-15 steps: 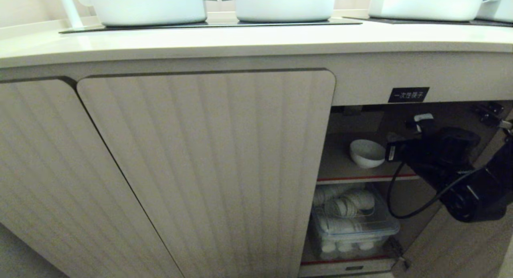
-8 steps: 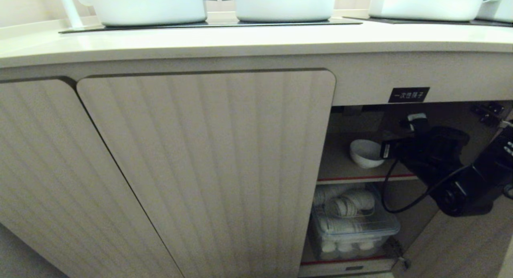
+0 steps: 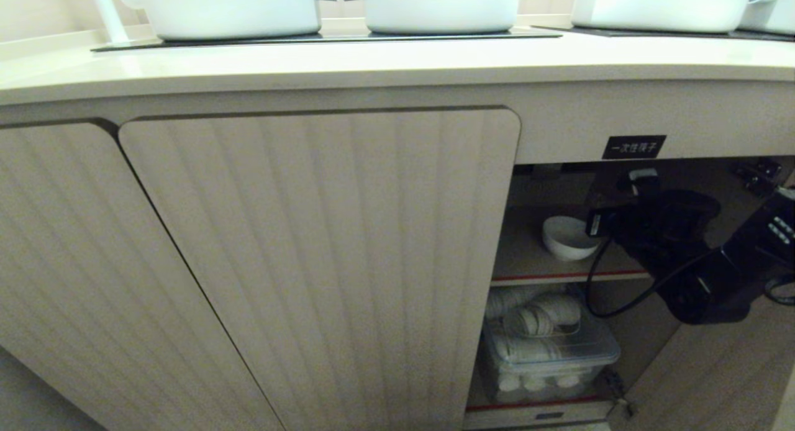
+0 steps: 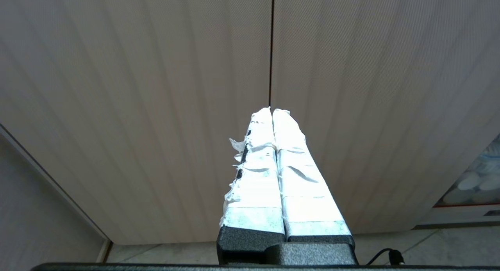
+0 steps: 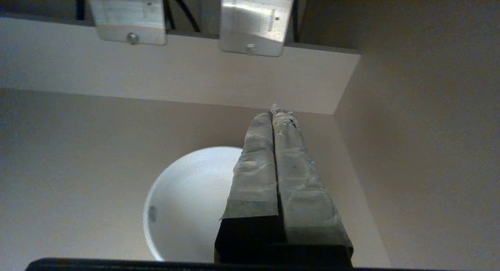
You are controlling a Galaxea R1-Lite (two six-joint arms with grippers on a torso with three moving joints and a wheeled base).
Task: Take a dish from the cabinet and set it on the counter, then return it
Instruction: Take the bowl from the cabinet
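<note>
The dish (image 3: pixel 566 237), a small white bowl, sits on the inner shelf of the open cabinet (image 3: pixel 323 263), under the counter (image 3: pixel 372 64). My right gripper (image 3: pixel 644 177) is inside the cabinet, just right of the bowl and above the shelf. It is shut and holds nothing. In the right wrist view its taped fingers (image 5: pixel 273 173) are pressed together and point at the back corner, with the dish (image 5: pixel 187 200) beside and below them. My left gripper (image 4: pixel 271 111) is shut and empty, parked low in front of the fluted doors (image 4: pixel 156 107).
Large white pots (image 3: pixel 230 9) stand on black glass panels (image 3: pixel 323 38) on the counter. A clear plastic box (image 3: pixel 546 350) of white items fills the lower shelf. The opened door (image 3: pixel 714 381) stands at the right, with hinges (image 3: pixel 754 170) above. Metal brackets (image 5: pixel 254 21) hang from the cabinet ceiling.
My right arm has pushed further into the cabinet, moving left and slightly up in the head view. The bowl has not moved.
</note>
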